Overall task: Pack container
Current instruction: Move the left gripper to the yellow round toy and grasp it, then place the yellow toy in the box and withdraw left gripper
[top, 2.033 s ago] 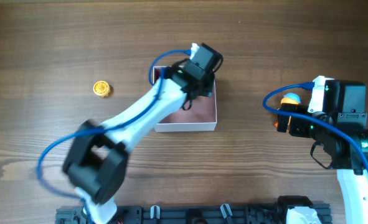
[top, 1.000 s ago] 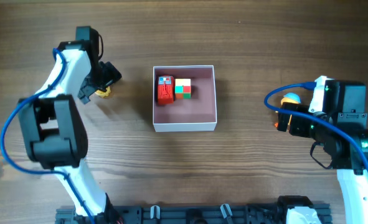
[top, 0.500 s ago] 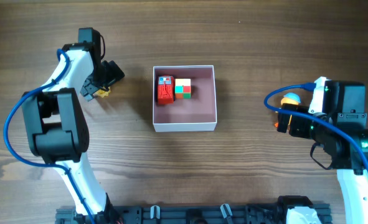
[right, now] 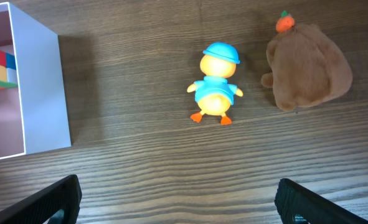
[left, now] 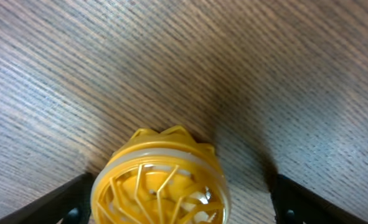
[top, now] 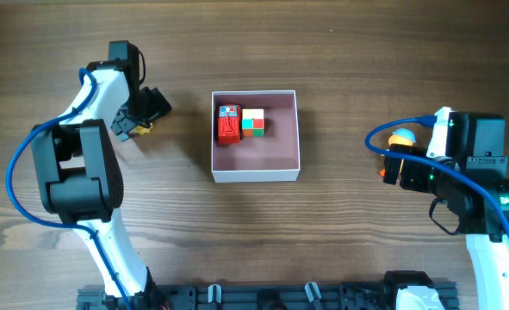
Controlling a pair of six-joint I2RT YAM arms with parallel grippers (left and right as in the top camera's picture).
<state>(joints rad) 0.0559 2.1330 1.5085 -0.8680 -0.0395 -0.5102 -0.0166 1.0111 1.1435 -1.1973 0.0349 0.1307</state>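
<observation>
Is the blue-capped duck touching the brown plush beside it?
Apart. The right wrist view shows bare table between the duck and the brown plush.

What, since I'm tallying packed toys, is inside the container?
A red toy and a multicoloured cube lie side by side in the container. Only the floor beneath them is hidden; the rest of the pink floor is bare.

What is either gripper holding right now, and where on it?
Nothing. The left gripper straddles the yellow toy with jaws apart; the right gripper is open and empty.
</observation>
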